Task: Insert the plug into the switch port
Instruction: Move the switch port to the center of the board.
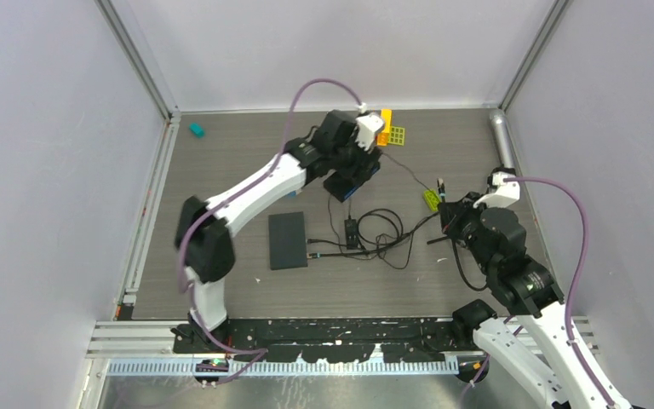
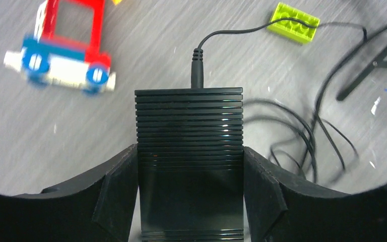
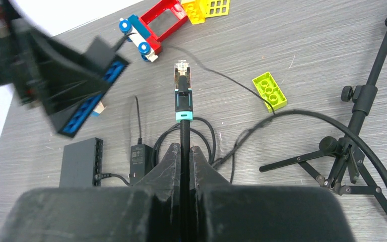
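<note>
On the left, we see the left gripper [image 2: 191, 167] clamped on the ribbed black plastic switch box [image 2: 189, 126], one finger pressed against each side. It holds the box tilted, its row of blue ports [image 3: 93, 96] turned toward the right arm. Further right, the right gripper [image 3: 185, 150] pinches the black cable [image 3: 184, 132], its jaws nearly together. The clear plug with a teal boot [image 3: 182, 83] juts ahead of the fingertips, apart from the switch.

Robot lab test cell. Grey wood-grain bench [image 1: 221, 162] is boxed by plain white panels [image 1: 51, 170] on aluminium frame posts [image 1: 140, 64]. Two white-and-black arms, left arm [image 1: 247, 192] and right arm [image 1: 519, 281], sit on a slotted rail [image 1: 136, 341] at the bench's near edge. Loose props: toy bricks [image 1: 392, 134], mini tripod [image 3: 359, 101], tangled cables [image 1: 383, 230].
</note>
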`<control>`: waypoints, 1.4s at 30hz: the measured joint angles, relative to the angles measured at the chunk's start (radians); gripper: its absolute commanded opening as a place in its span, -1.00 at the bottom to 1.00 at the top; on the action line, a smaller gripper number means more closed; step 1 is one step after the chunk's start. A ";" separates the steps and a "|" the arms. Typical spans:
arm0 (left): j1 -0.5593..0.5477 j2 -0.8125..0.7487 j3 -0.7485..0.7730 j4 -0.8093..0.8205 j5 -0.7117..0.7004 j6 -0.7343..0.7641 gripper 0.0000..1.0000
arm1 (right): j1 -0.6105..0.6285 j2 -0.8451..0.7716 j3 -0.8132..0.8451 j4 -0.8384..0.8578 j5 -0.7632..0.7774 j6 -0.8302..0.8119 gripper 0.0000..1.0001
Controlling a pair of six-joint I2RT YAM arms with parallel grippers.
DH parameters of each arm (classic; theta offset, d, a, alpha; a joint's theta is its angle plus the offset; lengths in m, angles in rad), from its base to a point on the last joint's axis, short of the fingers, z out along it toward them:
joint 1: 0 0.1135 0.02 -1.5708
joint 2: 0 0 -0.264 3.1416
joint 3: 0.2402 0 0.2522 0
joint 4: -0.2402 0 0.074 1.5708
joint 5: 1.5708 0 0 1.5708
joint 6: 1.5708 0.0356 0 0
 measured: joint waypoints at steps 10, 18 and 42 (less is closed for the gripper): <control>-0.044 -0.601 -0.626 0.024 -0.276 -0.367 -1.00 | 0.000 0.049 0.003 0.004 -0.028 -0.019 -0.99; -0.415 -0.856 -0.954 -0.043 -0.546 -0.844 -1.00 | 0.000 0.077 -0.026 0.041 -0.117 -0.017 -0.99; -0.508 -0.605 -1.225 0.124 -0.818 -1.182 -1.00 | 0.000 0.074 -0.060 0.043 -0.172 -0.004 -0.99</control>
